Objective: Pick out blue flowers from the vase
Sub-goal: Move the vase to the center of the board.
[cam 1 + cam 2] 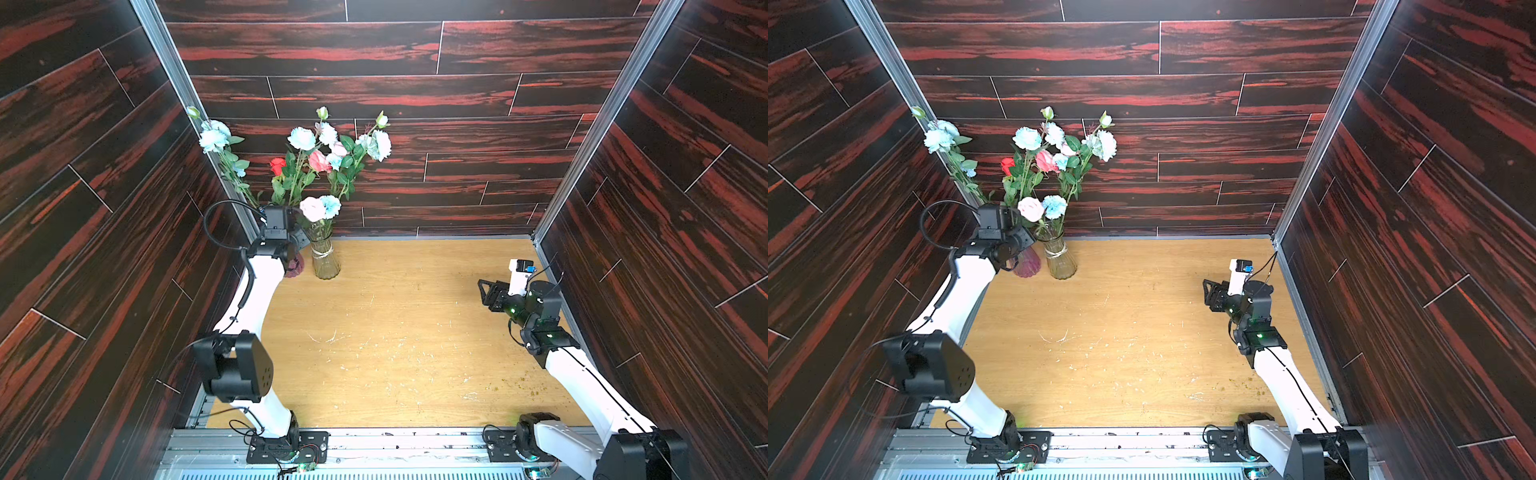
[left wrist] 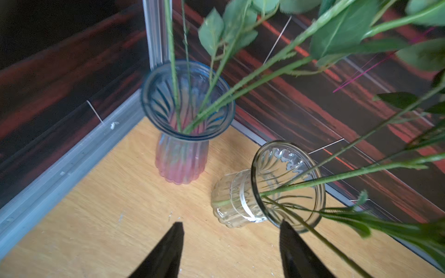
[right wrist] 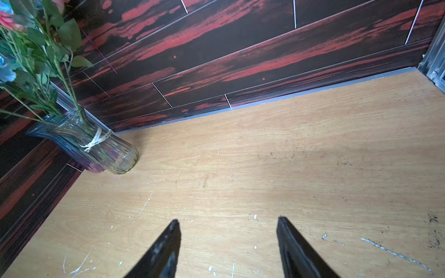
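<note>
Blue flowers [image 1: 302, 138] stand at upper centre-left, rising from the pink vase [image 2: 180, 156] and the clear vase [image 2: 231, 197]. They look light, with thin, springy stalks, so pinch a bare stalk just above the rim. The left gripper [image 2: 231, 223] and right gripper [image 3: 227, 219] gape empty.

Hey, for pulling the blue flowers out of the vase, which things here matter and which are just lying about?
Part of the job:
blue flowers
clear glass vase
pink-tinted vase beside it
left gripper, open near the vases

Just there:
pink roses
red rose
whitish crumbs on the wooden tabletop
</note>
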Controlling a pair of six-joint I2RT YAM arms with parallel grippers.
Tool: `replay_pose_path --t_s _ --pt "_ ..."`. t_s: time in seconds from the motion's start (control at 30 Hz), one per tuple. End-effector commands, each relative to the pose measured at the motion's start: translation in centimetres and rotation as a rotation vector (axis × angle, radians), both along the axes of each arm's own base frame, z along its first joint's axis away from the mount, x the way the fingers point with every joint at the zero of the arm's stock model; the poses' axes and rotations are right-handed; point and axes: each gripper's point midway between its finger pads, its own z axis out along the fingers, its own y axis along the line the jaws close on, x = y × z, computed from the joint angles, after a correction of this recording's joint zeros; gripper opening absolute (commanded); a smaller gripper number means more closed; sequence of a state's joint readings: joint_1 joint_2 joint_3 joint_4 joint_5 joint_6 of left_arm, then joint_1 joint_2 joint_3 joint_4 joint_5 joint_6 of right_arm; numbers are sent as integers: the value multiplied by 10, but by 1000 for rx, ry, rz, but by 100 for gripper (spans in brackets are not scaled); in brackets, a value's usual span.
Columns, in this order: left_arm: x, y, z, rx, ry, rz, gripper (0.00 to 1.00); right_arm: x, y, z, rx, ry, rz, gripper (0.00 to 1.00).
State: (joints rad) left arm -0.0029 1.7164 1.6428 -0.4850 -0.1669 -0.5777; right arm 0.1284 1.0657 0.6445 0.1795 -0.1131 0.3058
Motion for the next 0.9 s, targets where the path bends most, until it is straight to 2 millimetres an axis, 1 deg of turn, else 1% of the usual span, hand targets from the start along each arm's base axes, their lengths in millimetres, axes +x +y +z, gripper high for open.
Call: replay_pose_path --t_s 0.0,0.03,0.1,0.17,0.3,0.37,0.43,0.6,0.7,0.87 --pt "0 2 1 -23 36 8 63 3 5 6 -13 -9 23 69" --pt "6 3 -5 -28 48 8 63 3 7 6 -14 -8 34 69" --pt "8 4 -17 -58 93 -2 62 3 11 8 -10 -12 51 69" --pt "14 4 -23 -89 101 -7 62 1 13 12 1 -26 63 69" --pt "25 4 -26 -111 108 -6 60 -4 17 21 33 -60 78 71" --pt "30 4 -22 -112 111 -6 59 -4 20 21 33 -59 84 71" --pt "35 4 -24 -116 128 -5 59 -3 22 19 28 -52 90 71" --pt "50 -2 -41 -153 193 -23 59 -2 24 19 23 -50 101 68" --pt "56 -6 -48 -173 206 -34 58 -3 25 19 22 -51 103 66" --pt "60 -8 -52 -182 218 -44 56 -2 26 18 16 -48 107 64"
